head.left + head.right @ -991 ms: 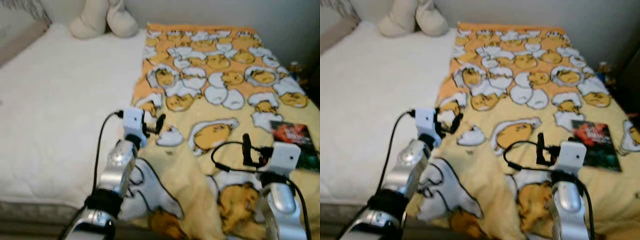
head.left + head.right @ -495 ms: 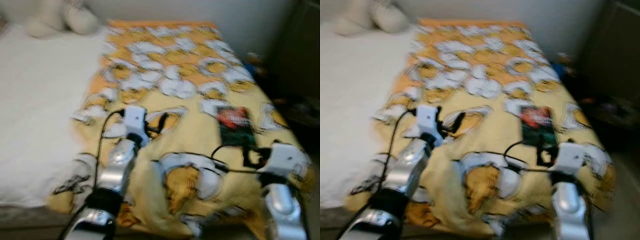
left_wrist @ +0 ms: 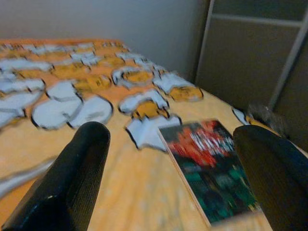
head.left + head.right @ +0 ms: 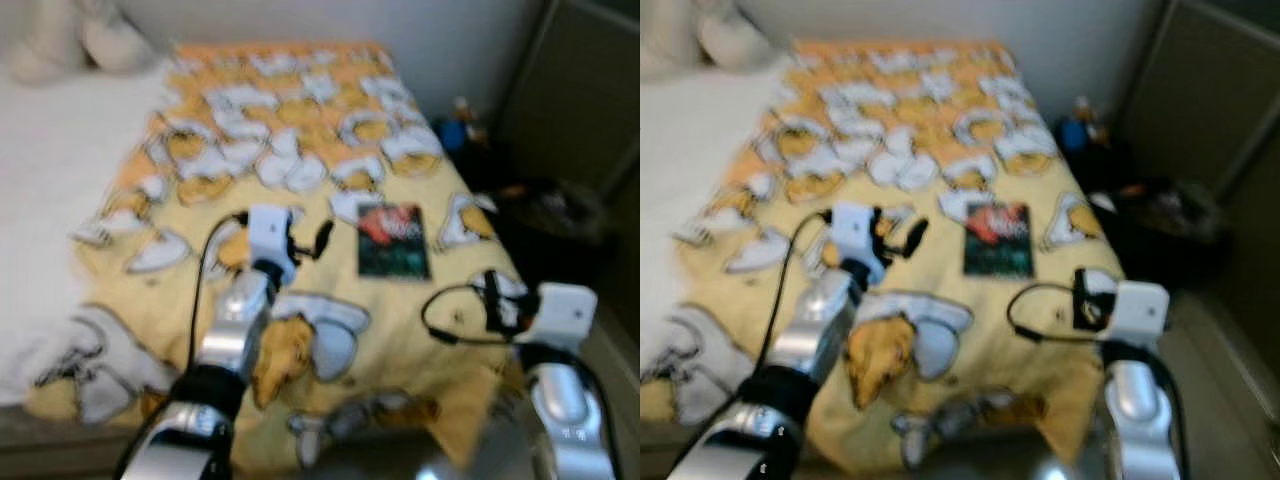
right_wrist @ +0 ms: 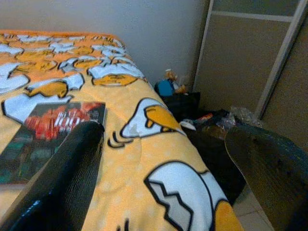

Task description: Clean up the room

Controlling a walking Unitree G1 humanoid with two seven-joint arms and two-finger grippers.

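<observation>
**Operator:** The book (image 4: 392, 240) lies flat on the yellow egg-print blanket (image 4: 300, 140), toward the bed's right side, with open blanket all round it. That's what I'd judge we're tidying next.

**Second:** Where are my grippers?

**Operator:** The left gripper (image 4: 322, 240) hovers over the blanket just to the book's left, apart from it. In the left wrist view its fingers (image 3: 72, 178) stand spread wide, nothing between them, the book (image 3: 211, 168) lying ahead. The right gripper (image 4: 493, 300) hangs near the bed's right edge, nearer the foot than the book; its fingers (image 5: 62, 183) are spread too, empty.

**Second:** How do I take it cleanly?

**Operator:** A flat book on soft bedding is awkward, I reckon. I'd come in low along one edge, press a finger into the blanket to get under the cover, and keep the cloth from bunching into the grip. Wait for the view to steady; it's blurred now.

**Second:** What's different from a second ago?

**Operator:** The camera has swung right. The book then sat at the picture's far right edge; now it's near centre. The pillows (image 4: 70, 45) have slid to the top left corner, and dark clutter (image 4: 560, 205) beside a cabinet (image 4: 590, 90) has come into sight.
</observation>
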